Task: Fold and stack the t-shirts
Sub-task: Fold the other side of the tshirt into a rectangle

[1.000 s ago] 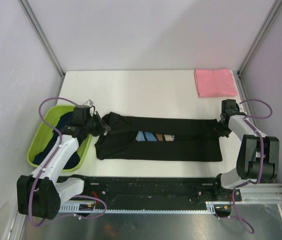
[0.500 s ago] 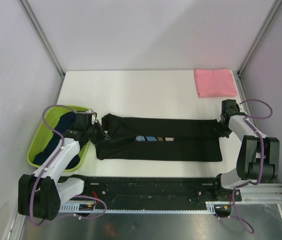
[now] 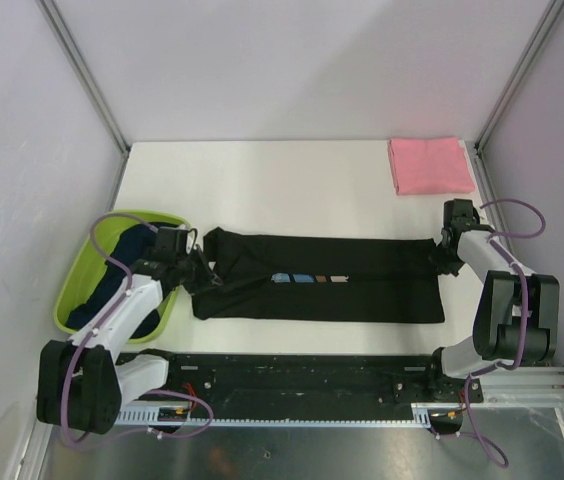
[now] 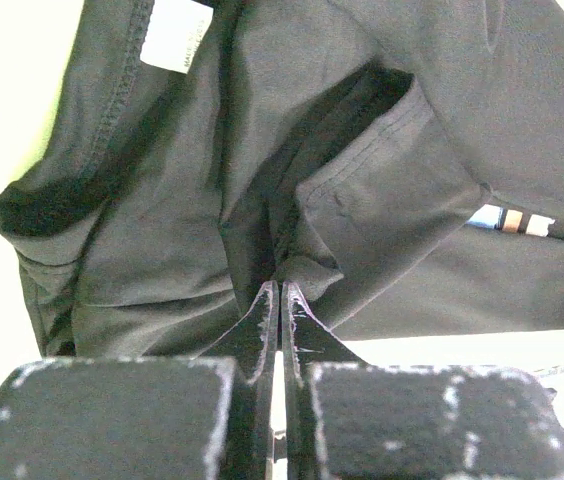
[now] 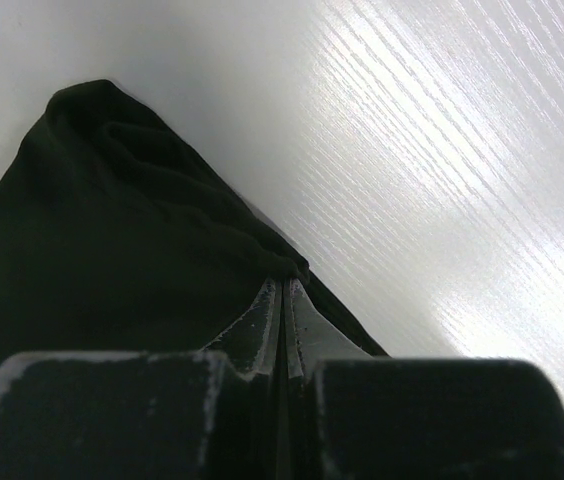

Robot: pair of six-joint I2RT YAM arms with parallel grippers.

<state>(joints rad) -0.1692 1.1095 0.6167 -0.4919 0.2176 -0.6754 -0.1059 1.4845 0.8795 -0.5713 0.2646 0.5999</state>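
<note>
Both arms are on the black t-shirt (image 3: 317,285), which lies as a long, narrow band across the near half of the table (image 3: 282,180), its long axis running left to right between the two grippers. At the left end, the left gripper (image 3: 202,273) has its jaws pressed together on a bunched fold of black cloth; the left wrist view shows fabric pinched right at the fingertips, with the neck label up and to the left. At the right end, the right gripper (image 3: 441,258) is clamped the same way on the shirt's right edge, a small ridge of cloth gathered at its tips and bare table beyond. A thin sliver of the chest print (image 3: 309,277) peeks out mid-band, so the far layer looks partly laid over the near one. That's the relation to watch: each arm holds its own end, and the lengthwise fold line runs straight between them, so by my reading they need to travel together toward the near edge to close it evenly. The pink t-shirt (image 3: 430,165) sits folded in the far right corner, nearer the right arm. Navy shirts (image 3: 132,243) wait in the lime-green basin (image 3: 70,285), just beside the left arm.
</note>
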